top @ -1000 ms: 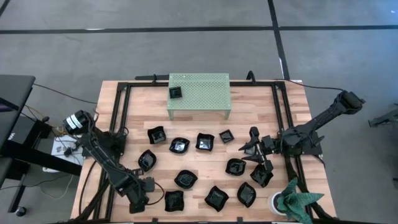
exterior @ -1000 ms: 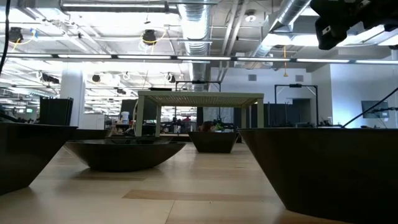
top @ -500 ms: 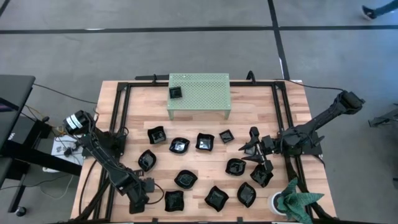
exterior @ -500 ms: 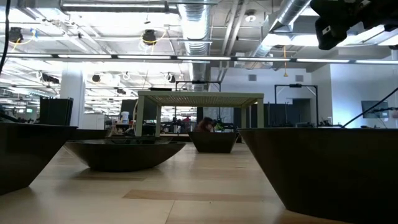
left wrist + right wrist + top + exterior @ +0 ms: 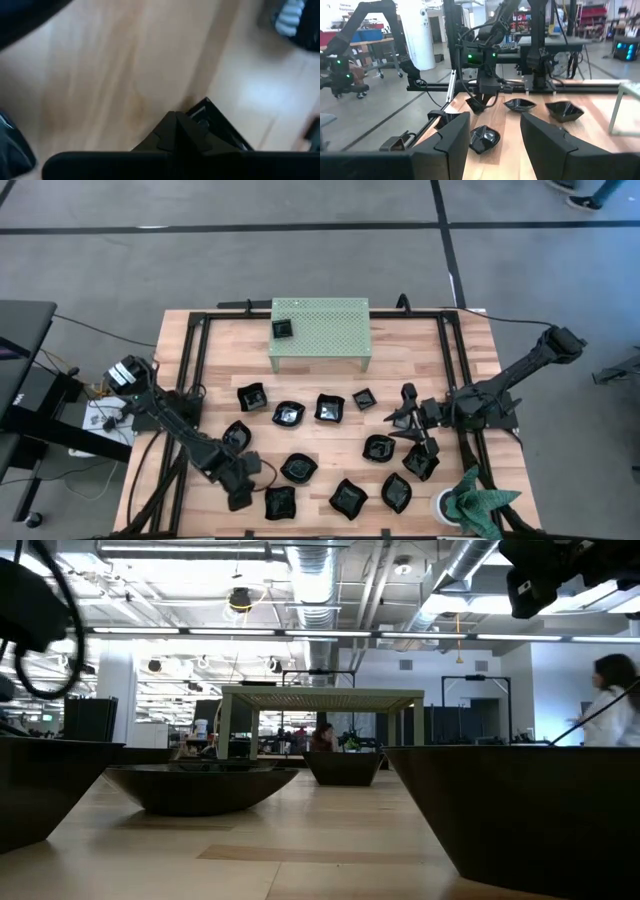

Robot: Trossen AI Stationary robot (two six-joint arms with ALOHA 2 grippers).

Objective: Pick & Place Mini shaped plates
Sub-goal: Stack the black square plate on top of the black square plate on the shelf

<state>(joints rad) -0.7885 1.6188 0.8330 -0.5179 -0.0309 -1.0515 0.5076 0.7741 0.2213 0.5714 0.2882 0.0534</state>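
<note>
**Left arm shifts inward over front row of plates**

Since half a second ago, the left gripper (image 5: pixel 243 483) has moved from the table's front-left corner toward the middle and now sits just beside a plate (image 5: pixel 279 502) at the front edge. Its wrist view shows the fingers (image 5: pixel 176 134) closed together to a point, with the corner of a square black plate (image 5: pixel 220 127) beneath the tip; whether they touch it cannot be told.

The right gripper (image 5: pixel 412 420) has not moved. It is held up at the right side of the table, fingers (image 5: pixel 451 137) spread apart and holding nothing, facing across the wood toward the left arm.

Plates: one square plate (image 5: pixel 283 329) sits on the green stand (image 5: pixel 335 332) at the back. The rest lie scattered on the bare table (image 5: pixel 220 350) in front of the stand, among them a round plate (image 5: pixel 288 414) and a wavy-edged one (image 5: pixel 348 498).

A green cloth (image 5: pixel 478 502) sits at the front-right corner. In the low view a person (image 5: pixel 612 700) shows at the right, in the room beyond.
</note>
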